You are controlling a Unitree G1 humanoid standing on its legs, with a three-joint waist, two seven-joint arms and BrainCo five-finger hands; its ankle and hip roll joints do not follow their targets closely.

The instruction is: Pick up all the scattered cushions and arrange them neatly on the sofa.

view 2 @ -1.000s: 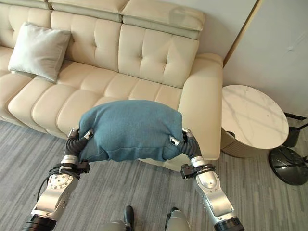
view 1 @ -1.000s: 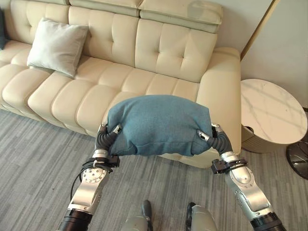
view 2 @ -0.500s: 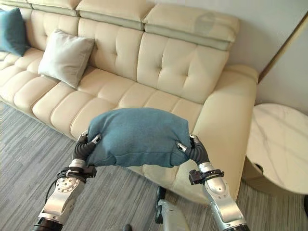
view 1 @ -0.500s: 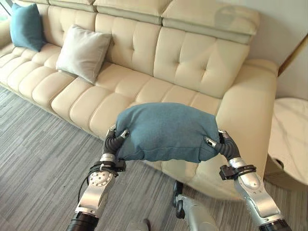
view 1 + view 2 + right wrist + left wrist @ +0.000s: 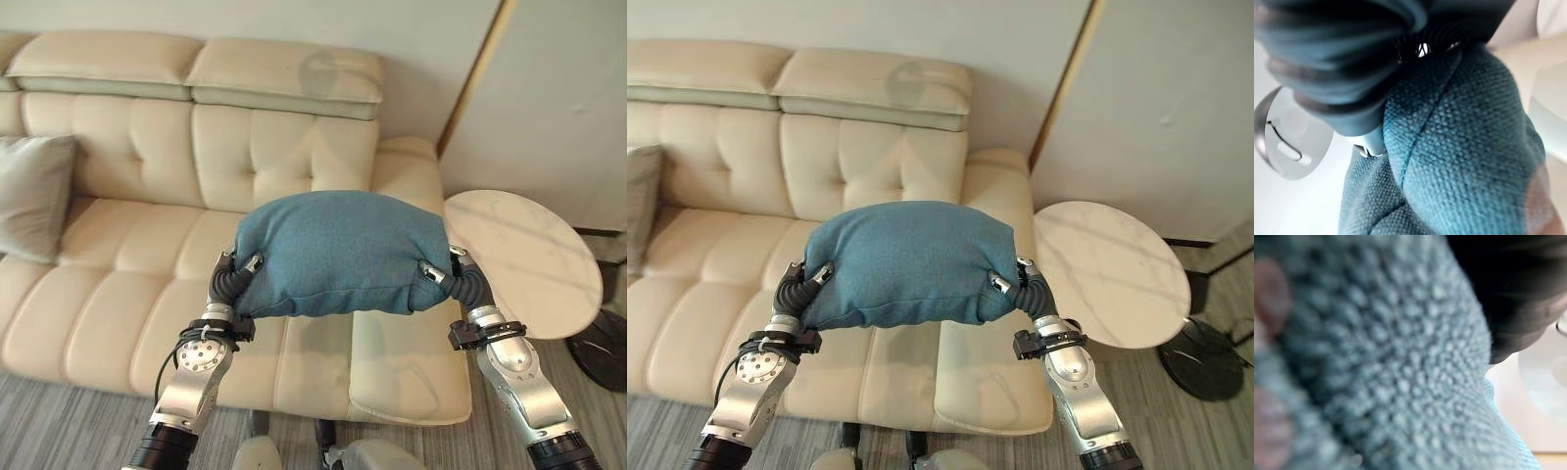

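A blue cushion [image 5: 338, 250] hangs between my two hands, above the right-hand seat of the cream sofa [image 5: 127, 264]. My left hand [image 5: 227, 284] grips its left end, thumb on top and pressed into the cloth. My right hand [image 5: 468, 287] grips the right end the same way. The fingers of both hands lie under the cushion. Close up, the blue cloth [image 5: 1376, 372] lies right against the left wrist camera, and the blue cloth [image 5: 1464, 147] lies just past the dark cover of my right hand [image 5: 1342, 58]. A grey cushion [image 5: 29, 196] leans on the sofa's back at far left.
A round white marble side table [image 5: 529, 255] stands just right of the sofa's armrest [image 5: 407, 176]. A black round base [image 5: 602, 352] rests on the floor beyond it. Behind the sofa is a pale wall with a thin gold strip [image 5: 475, 73].
The whole view has swung right and closer to the sofa, and its right end and the side table still show. The blue cushion stays held between both hands.
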